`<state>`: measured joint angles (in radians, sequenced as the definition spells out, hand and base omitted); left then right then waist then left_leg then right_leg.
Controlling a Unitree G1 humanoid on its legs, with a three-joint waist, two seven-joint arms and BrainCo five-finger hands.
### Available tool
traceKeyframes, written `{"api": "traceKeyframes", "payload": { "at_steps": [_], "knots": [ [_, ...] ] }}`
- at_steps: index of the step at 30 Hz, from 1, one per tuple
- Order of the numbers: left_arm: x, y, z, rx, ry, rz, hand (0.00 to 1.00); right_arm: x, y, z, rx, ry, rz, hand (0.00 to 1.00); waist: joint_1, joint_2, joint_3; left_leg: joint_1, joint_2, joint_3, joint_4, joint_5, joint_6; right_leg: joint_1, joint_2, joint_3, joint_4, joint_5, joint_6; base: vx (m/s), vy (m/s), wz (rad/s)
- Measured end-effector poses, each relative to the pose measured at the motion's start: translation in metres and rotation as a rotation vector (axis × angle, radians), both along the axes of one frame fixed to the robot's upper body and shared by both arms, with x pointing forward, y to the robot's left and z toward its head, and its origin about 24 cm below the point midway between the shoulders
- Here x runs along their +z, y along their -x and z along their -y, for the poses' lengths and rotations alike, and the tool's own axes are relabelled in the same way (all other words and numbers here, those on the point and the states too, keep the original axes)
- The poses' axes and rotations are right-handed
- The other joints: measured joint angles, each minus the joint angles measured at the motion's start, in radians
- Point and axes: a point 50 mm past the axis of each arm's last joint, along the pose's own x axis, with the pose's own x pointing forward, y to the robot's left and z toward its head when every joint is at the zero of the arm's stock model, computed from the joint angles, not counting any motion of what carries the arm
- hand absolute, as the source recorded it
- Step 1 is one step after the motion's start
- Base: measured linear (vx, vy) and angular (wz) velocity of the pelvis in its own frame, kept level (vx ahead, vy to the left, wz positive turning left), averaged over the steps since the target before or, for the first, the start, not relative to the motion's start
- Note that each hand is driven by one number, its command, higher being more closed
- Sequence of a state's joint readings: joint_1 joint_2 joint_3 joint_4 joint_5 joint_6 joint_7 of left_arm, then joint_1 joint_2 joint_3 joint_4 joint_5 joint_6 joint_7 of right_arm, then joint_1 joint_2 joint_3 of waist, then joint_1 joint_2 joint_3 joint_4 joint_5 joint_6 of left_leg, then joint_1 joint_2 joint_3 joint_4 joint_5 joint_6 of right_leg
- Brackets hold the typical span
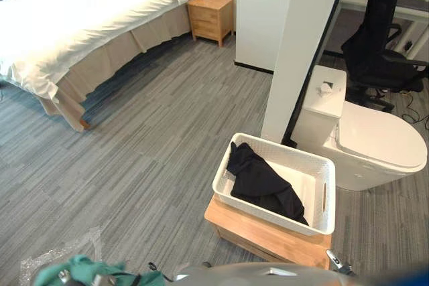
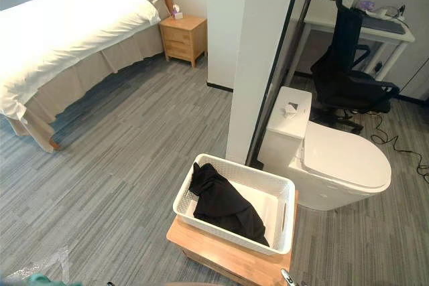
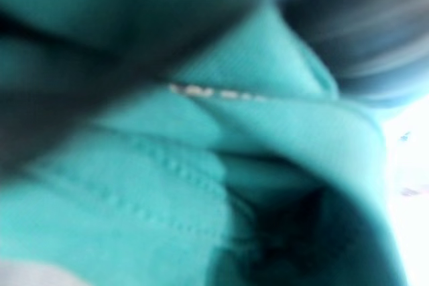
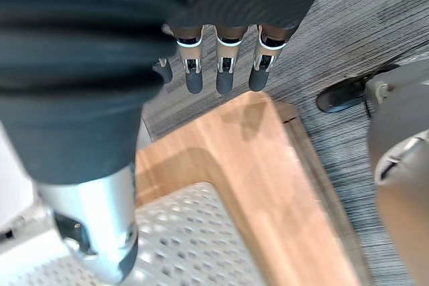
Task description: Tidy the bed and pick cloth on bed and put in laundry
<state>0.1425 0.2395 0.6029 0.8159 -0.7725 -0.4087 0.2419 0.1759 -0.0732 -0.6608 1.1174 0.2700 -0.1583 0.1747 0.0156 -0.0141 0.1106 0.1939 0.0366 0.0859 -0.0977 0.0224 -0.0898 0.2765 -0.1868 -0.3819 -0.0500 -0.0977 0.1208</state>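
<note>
A teal cloth point(image 1: 80, 269) is bunched round my left hand point(image 1: 64, 275) at the lower left, over the grey floor; up close in the left wrist view its folds point(image 3: 268, 132) cover the fingers. A white laundry basket point(image 1: 281, 149) stands on a low wooden stool point(image 1: 268, 236) just ahead, with a black cloth point(image 1: 265, 182) lying in it. My right hand point(image 4: 224, 65) hangs open with straight fingers over the stool's corner point(image 4: 255, 165), beside the basket's perforated wall point(image 4: 194, 246). The bed point(image 1: 80, 11) with its smooth white cover is far off at the upper left.
A white toilet point(image 1: 375, 142) stands right behind the basket, next to a white pillar point(image 1: 295, 51). A wooden nightstand point(image 1: 211, 18) is by the bed's head, and a black office chair point(image 1: 379, 45) at a desk is at the far right. Grey floor lies between bed and basket.
</note>
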Motion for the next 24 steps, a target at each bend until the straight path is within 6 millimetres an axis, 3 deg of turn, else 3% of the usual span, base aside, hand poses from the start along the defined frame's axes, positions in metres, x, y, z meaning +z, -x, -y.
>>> {"api": "traceKeyframes", "payload": {
  "at_steps": [2,3,5,7,11,12,14,16,19,20,21,22,23,24],
  "knots": [
    [0.041,-0.047,-0.031,-0.081,-0.147,0.085,1.0,0.004,-0.003,0.008,0.001,0.045,0.046,0.0,-0.003,0.009,0.001,0.031,0.012,0.029,0.0,-0.02,-0.003,0.012,0.009,0.025,0.001,-0.001,-0.003,0.13,0.001,-0.37],
    [0.052,-0.059,-0.036,-0.107,-0.185,0.108,1.0,0.006,-0.004,0.01,-0.004,0.061,0.062,0.0,-0.005,0.01,0.002,0.033,0.014,0.037,0.001,-0.023,-0.004,0.01,0.011,0.036,0.002,-0.002,-0.004,0.14,0.004,-0.39],
    [0.081,-0.089,-0.034,-0.218,-0.269,0.23,1.0,0.011,-0.006,0.017,-0.011,0.11,0.107,0.0,-0.018,0.014,0.005,0.034,0.016,0.062,0.001,-0.028,0.0,0.0,0.012,0.056,0.011,-0.002,-0.005,0.15,0.004,-0.33],
    [0.093,-0.105,-0.021,-0.314,-0.31,0.311,1.0,0.013,-0.003,0.02,-0.013,0.137,0.113,0.0,-0.026,0.016,0.007,0.042,0.02,0.09,0.011,-0.04,0.005,-0.014,0.012,0.086,0.028,-0.001,-0.007,0.13,0.008,-0.43],
    [0.125,-0.135,0.027,-0.485,-0.479,0.394,1.0,0.012,0.004,0.014,0.004,0.16,0.075,0.0,-0.021,0.034,0.018,0.059,0.073,0.137,0.157,-0.132,0.001,-0.016,0.033,0.167,0.118,0.002,-0.011,0.12,-0.008,-0.46],
    [0.131,-0.139,0.037,-0.519,-0.522,0.394,1.0,0.011,0.004,0.011,0.001,0.16,0.072,0.0,-0.021,0.036,0.019,0.064,0.08,0.146,0.17,-0.138,-0.001,-0.021,0.036,0.178,0.135,0.002,-0.012,0.1,-0.018,-0.46],
    [0.159,-0.148,0.076,-0.64,-0.695,0.435,1.0,0.009,-0.003,0.0,0.027,0.154,0.072,0.0,-0.022,0.04,0.019,0.067,0.083,0.184,0.179,-0.146,0.007,-0.045,0.044,0.23,0.154,0.004,-0.015,0.1,-0.001,-0.51],
    [0.17,-0.154,0.106,-0.745,-0.774,0.466,1.0,0.007,-0.001,-0.006,0.035,0.15,0.059,0.0,-0.03,0.037,0.017,0.069,0.081,0.188,0.184,-0.147,0.008,-0.056,0.042,0.246,0.157,0.005,-0.015,0.11,-0.013,-0.36],
    [0.17,-0.16,0.137,-0.875,-0.837,0.445,1.0,0.007,0.002,-0.008,0.051,0.16,0.035,0.0,-0.044,0.055,0.025,0.068,0.086,0.231,0.232,-0.149,0.005,-0.066,0.033,0.289,0.162,0.006,-0.018,0.07,-0.034,-0.44],
    [0.168,-0.162,0.142,-0.914,-0.853,0.426,1.0,0.007,0.002,-0.009,0.064,0.164,0.03,0.0,-0.052,0.048,0.033,0.029,0.087,0.239,0.339,-0.165,0.003,-0.057,0.009,0.298,0.16,0.012,-0.024,0.03,-0.079,-0.43],
    [0.167,-0.163,0.148,-0.949,-0.861,0.421,1.0,0.007,0.0,-0.01,0.076,0.166,0.031,0.0,-0.055,0.041,0.034,0.023,0.078,0.24,0.3,-0.209,-0.007,-0.053,0.0,0.314,0.157,0.012,-0.024,-0.04,-0.063,-0.35],
    [0.168,-0.165,0.156,-0.99,-0.873,0.43,1.0,0.008,0.005,-0.006,0.077,0.182,0.015,0.0,-0.064,0.074,0.026,0.034,0.077,0.237,0.188,-0.159,0.012,-0.053,0.013,0.311,0.156,0.012,-0.024,-0.05,-0.052,-0.37],
    [0.166,-0.166,0.163,-1.048,-0.88,0.428,1.0,0.01,0.006,0.002,0.08,0.201,0.003,0.0,-0.072,0.093,0.017,0.053,0.086,0.253,0.165,-0.158,0.009,-0.059,0.024,0.315,0.156,0.008,-0.02,0.0,-0.023,-0.3],
    [0.165,-0.167,0.166,-1.073,-0.881,0.425,1.0,0.009,0.005,-0.001,0.097,0.195,0.0,0.0,-0.078,0.096,0.009,0.055,0.086,0.261,0.171,-0.158,0.009,-0.061,0.023,0.313,0.161,0.009,-0.02,0.0,-0.018,-0.31]
  ]
}}
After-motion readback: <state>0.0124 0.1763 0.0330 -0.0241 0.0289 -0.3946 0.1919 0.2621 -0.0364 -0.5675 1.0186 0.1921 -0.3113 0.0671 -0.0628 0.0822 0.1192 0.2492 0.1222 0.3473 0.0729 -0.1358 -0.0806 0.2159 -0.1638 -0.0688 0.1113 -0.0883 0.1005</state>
